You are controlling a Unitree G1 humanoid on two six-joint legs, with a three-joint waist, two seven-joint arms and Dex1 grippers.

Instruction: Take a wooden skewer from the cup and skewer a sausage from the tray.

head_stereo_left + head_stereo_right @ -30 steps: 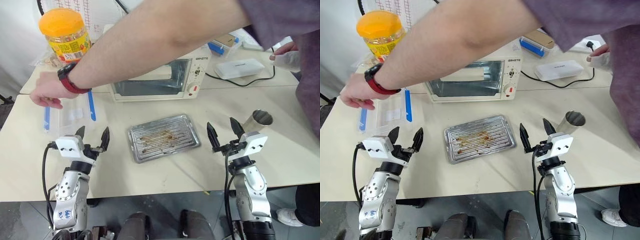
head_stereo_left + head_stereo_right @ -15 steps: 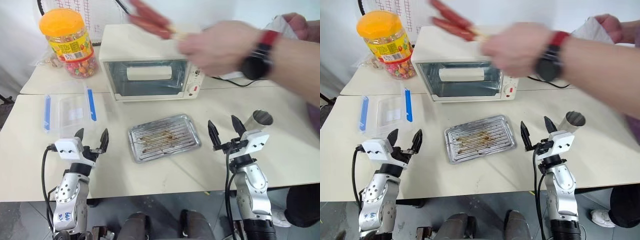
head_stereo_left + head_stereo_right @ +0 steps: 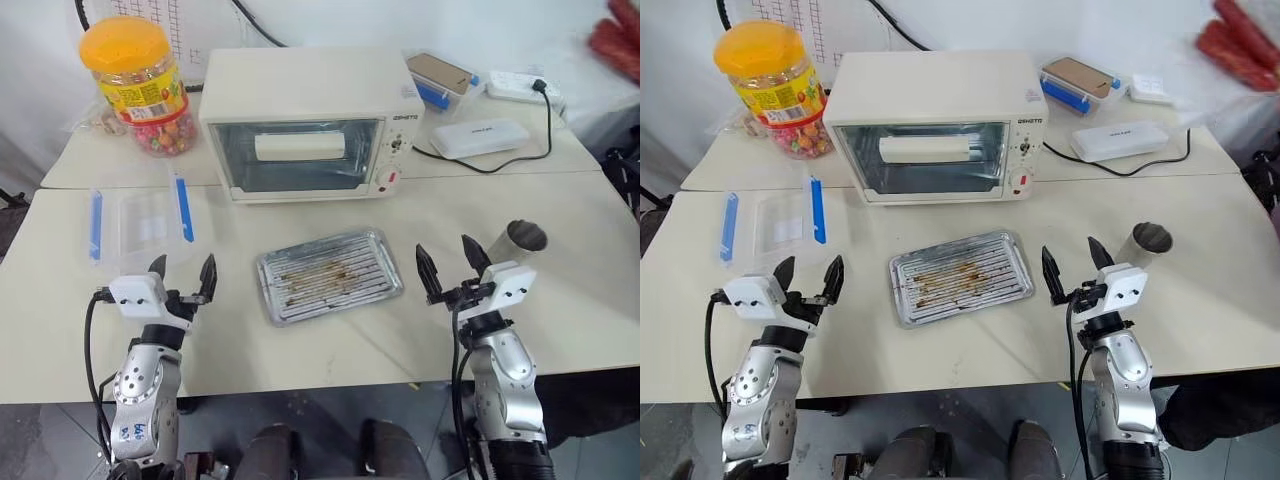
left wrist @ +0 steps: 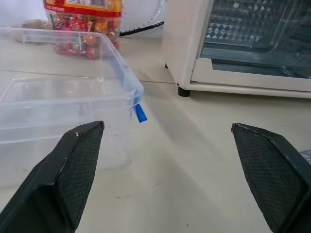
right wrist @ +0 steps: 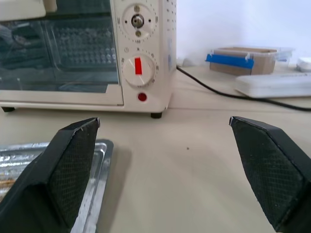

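The cream table (image 3: 300,350) stood against a white wall. On it I counted one tray (image 3: 329,274), greasy and holding no sausage, lying at the middle between my two grippers. One steel cup (image 3: 521,239) stood upright just beyond my right gripper (image 3: 449,268). That gripper's fingers were spread wide, and so were the left gripper's (image 3: 183,279). Further out were one toaster oven (image 3: 305,120), one clear box (image 3: 140,218) (two blue clips) and one candy jar (image 3: 135,77).
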